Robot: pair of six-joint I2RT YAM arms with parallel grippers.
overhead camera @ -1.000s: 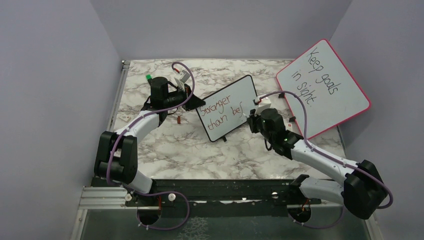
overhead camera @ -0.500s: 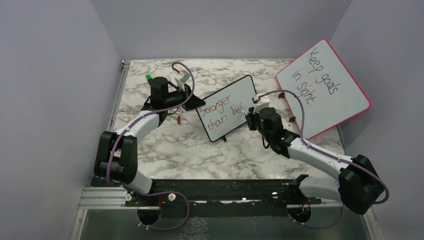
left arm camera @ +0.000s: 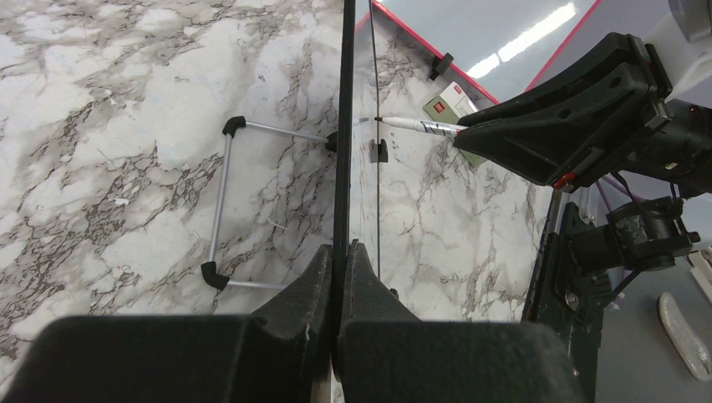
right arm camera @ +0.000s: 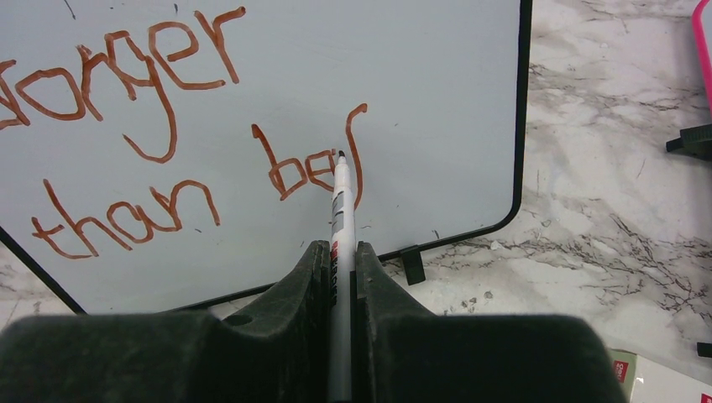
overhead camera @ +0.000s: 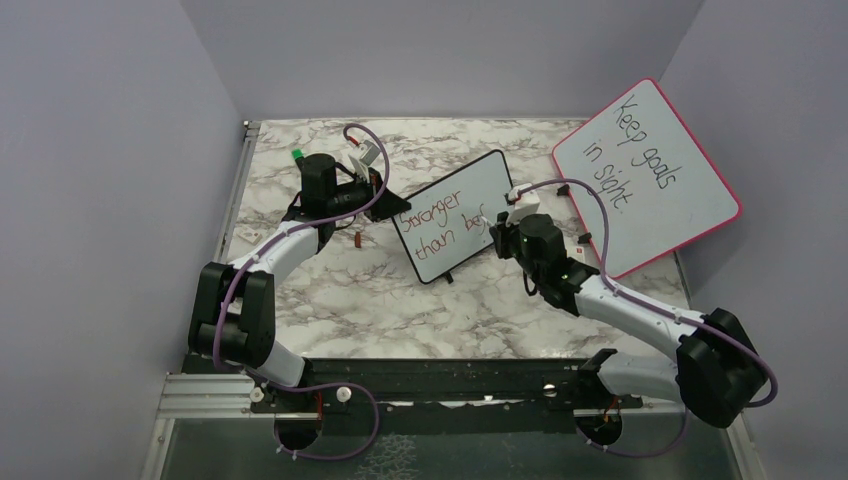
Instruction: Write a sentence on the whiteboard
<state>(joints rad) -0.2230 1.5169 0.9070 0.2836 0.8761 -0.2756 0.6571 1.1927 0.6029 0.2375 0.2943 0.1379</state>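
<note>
The whiteboard [overhead camera: 470, 180] stands tilted mid-table, with a thin black frame. My left gripper [overhead camera: 388, 203] is shut on its left edge. In the left wrist view the board is edge-on [left arm camera: 345, 126] between the left gripper's [left arm camera: 340, 252] closed jaws. The sentence [overhead camera: 440, 215] reads "Stronger than bef" in reddish-brown [right arm camera: 168, 117]. My right gripper [overhead camera: 503, 228] [right arm camera: 340, 248] is shut on a white marker [right arm camera: 340, 201]. The marker's tip rests on the board at the stroke of the "f". The marker [left arm camera: 416, 126] also shows in the left wrist view.
A larger pink-framed board [overhead camera: 650, 170] reading "Keep goals in sight" leans at the back right. A small reddish cap [overhead camera: 358, 239] lies on the marble table [overhead camera: 330, 300] near the left arm. The board's wire stand [left arm camera: 220, 210] sits behind it. Grey walls enclose the table.
The right wrist has shifted slightly up along the board with the marker. The left arm and the whiteboard have not moved.
</note>
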